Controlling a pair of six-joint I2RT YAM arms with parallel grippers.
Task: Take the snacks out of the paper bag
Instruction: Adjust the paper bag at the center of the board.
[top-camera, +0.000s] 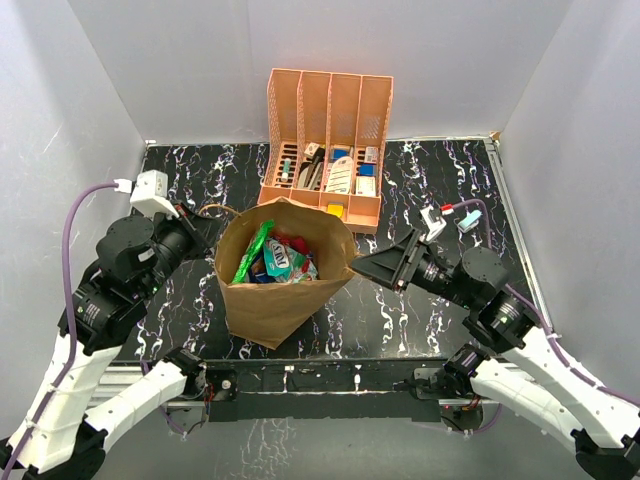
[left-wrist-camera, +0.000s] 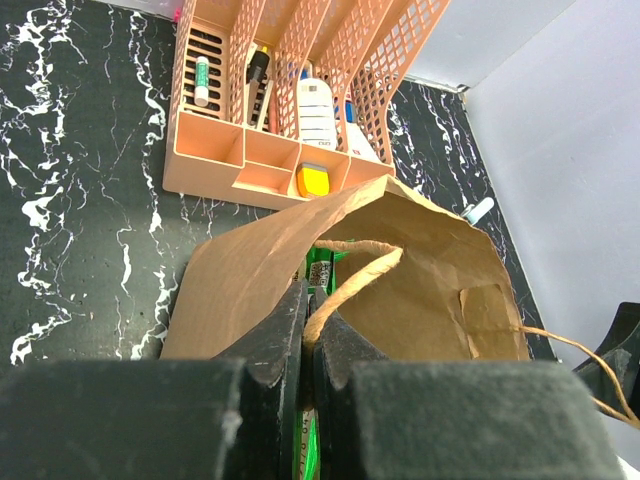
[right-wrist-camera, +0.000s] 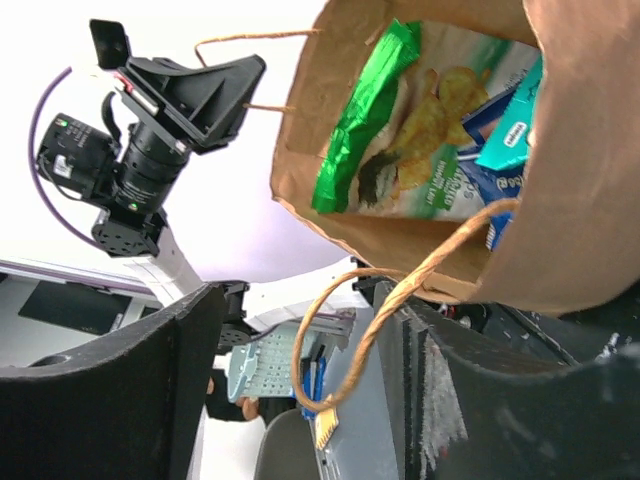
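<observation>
Black marbled table (top-camera: 385, 322); brown paper bag (top-camera: 265, 312) upright, open; glossy snacks (top-camera: 285, 262) inside.

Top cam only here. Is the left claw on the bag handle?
Observer: Left wrist cam says yes. The left claw is shut on the cord handle.
Operator: Right claw?
Observer: Open. The other handle hangs loose between its fingers, not pinched.
Operator: What's the green packet?
Observer: Right wrist cam shows crisps printed on it. It leans against the inner wall of the bag.
</observation>
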